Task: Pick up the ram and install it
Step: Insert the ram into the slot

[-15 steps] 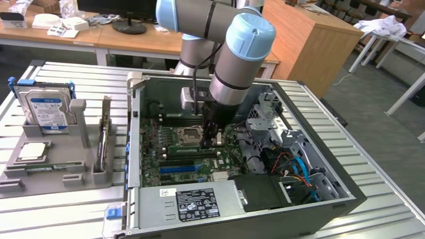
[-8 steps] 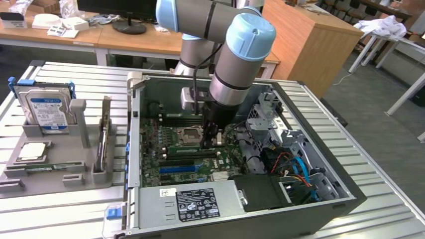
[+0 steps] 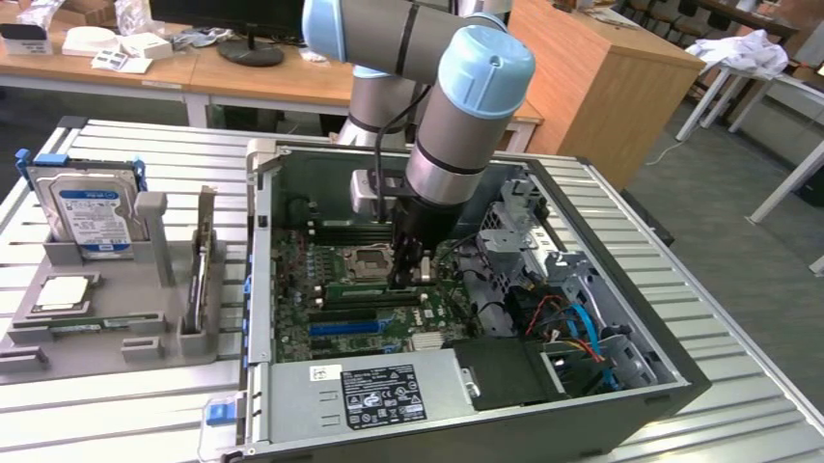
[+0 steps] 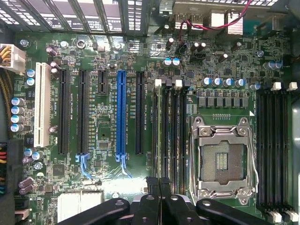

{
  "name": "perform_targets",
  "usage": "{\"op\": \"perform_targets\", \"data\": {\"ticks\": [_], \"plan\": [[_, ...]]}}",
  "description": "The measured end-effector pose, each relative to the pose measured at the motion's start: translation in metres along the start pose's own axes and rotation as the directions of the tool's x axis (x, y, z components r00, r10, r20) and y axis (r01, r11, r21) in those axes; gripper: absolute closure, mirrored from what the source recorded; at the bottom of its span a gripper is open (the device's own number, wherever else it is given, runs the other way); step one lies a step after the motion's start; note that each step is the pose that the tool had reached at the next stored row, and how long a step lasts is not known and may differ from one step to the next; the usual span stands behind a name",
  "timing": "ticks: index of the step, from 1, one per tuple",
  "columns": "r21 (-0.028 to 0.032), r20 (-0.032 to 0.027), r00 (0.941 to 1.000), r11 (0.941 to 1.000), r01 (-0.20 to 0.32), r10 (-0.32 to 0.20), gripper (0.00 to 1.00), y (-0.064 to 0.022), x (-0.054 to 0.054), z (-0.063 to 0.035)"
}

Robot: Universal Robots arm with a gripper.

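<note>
The ram [image 4: 162, 133] shows in the wrist view as a thin dark-green strip seen on edge. It runs straight out from between the fingertips and along the bank of black memory slots [image 4: 174, 136], which lies between the CPU socket [image 4: 220, 161] and the long blue slot [image 4: 121, 112]. Its long axis is parallel to those slots and to the nearer side of the socket, so it appears lined up with one of them. I cannot tell whether it is already pressed home or held just above. Only its top edge is visible in the wrist view, so its chips and faces stay hidden there. The gripper [image 4: 159, 183] sits directly over one end of the strip with its fingers [image 4: 151, 197] drawn narrow, only a slit between them, and I judge them to be pinching the ram across its thin faces. In the exterior view the gripper [image 3: 412, 275] reaches down inside the open computer case [image 3: 618, 386], low over the motherboard [image 3: 322, 323] and just beside the CPU socket [image 3: 370, 260]. The grey tray [image 3: 116, 347] with the hard drive [image 3: 93, 210] stands well apart, at the exterior view's left.
</note>
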State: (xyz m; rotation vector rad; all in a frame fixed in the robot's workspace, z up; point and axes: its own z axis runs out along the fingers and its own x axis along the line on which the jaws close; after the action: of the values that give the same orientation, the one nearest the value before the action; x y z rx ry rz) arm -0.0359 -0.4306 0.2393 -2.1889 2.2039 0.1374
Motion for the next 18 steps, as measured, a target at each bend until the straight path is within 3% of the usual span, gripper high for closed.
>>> {"op": "perform_targets", "data": {"ticks": [18], "plan": [[0.0011,0.0004,0.9999,0.9999,-0.013,0.013,0.89,-0.0001,0.0001,0.0015]]}}
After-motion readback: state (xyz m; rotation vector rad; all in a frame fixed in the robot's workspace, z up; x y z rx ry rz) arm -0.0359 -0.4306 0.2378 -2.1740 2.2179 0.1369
